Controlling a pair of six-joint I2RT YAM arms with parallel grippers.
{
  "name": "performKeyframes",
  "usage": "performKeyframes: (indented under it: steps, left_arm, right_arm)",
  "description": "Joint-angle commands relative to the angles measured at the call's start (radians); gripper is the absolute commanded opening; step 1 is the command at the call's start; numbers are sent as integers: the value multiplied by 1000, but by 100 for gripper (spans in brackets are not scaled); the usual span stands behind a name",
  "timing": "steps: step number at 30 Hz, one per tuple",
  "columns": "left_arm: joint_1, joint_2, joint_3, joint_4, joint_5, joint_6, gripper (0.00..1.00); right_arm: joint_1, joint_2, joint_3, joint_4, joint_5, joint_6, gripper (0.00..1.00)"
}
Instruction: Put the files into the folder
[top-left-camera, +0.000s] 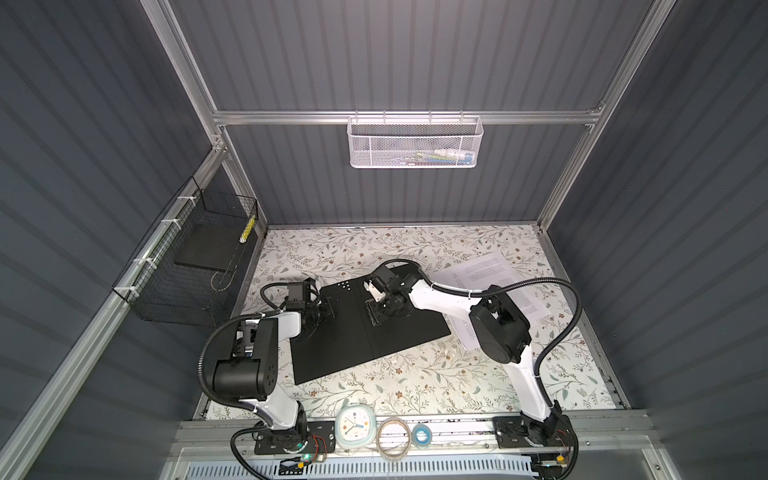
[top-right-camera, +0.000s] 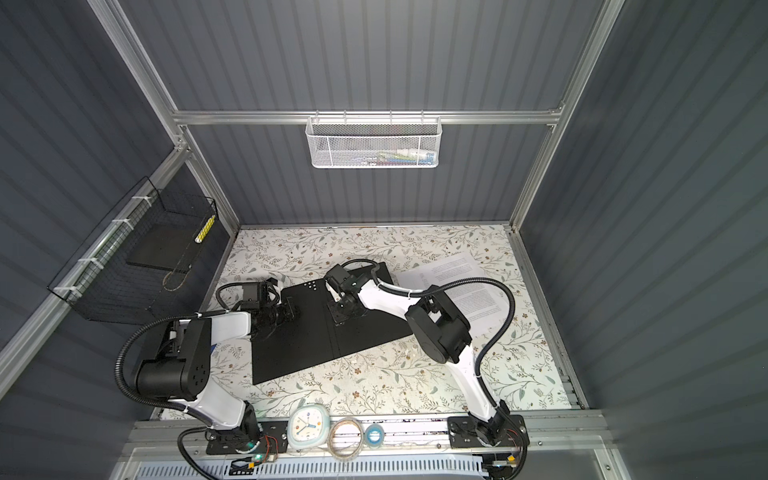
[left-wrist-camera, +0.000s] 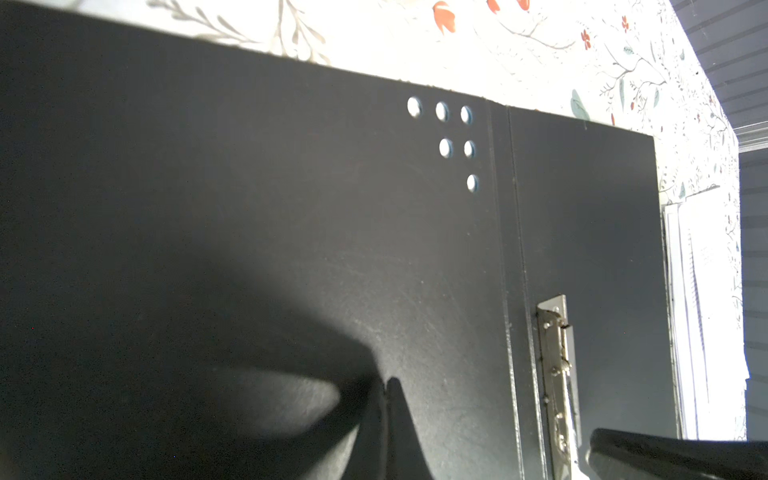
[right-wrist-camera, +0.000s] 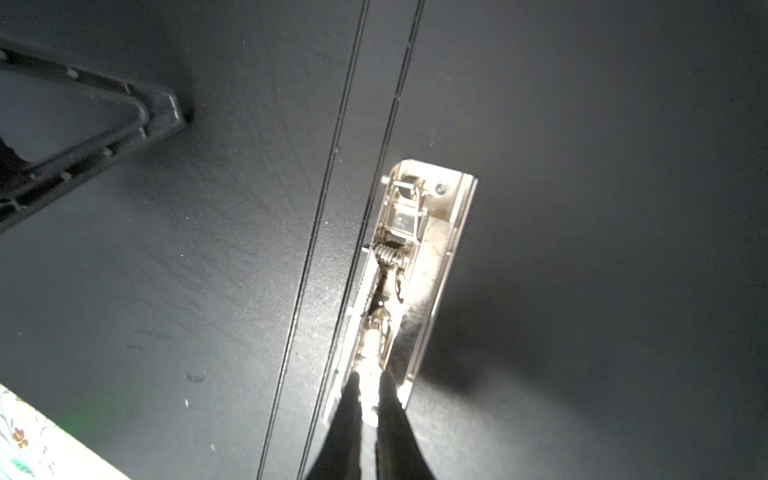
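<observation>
The folder (top-left-camera: 357, 336) (top-right-camera: 316, 336) lies open and flat on the floral table, black inside facing up. Its metal clip (right-wrist-camera: 419, 232) (left-wrist-camera: 555, 353) sits just right of the spine. My left gripper (left-wrist-camera: 386, 382) (top-left-camera: 328, 311) is shut with nothing in it, its tips down on the left cover. My right gripper (right-wrist-camera: 370, 382) (top-left-camera: 374, 316) is still part open around the bright lever at the clip's near end. The files (top-left-camera: 490, 270) (top-right-camera: 461, 270) (left-wrist-camera: 698, 291), white printed sheets, lie on the table past the folder's right edge, partly under my right arm.
A black wire basket (top-left-camera: 187, 266) hangs on the left wall and a white mesh basket (top-left-camera: 415, 143) on the back wall. A clock (top-left-camera: 355, 426) and tape rolls (top-left-camera: 395, 436) sit on the front rail.
</observation>
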Motion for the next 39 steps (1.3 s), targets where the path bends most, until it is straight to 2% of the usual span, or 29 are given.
performKeyframes:
  steps: [1, 7, 12, 24, 33, 39]
  left_arm:
    - [0, 50, -19, -130, -29, 16, 0]
    - [0, 52, -19, -130, -29, 17, 0]
    - [0, 53, -19, -130, -29, 17, 0]
    - [0, 53, -17, -131, -29, 18, 0]
    - [0, 56, -16, -133, -29, 19, 0]
    - [0, 55, -17, -133, -29, 19, 0]
  right_arm:
    - [1, -2, -6, -28, -20, -4, 14]
    - [2, 3, -15, -11, -55, -11, 16]
    - [2, 11, -4, -28, -37, -17, 13]
    - [13, 41, 26, -73, -15, -36, 12]
    - [38, 81, 83, -144, 76, -80, 9]
    - [39, 82, 76, -153, 83, -82, 5]
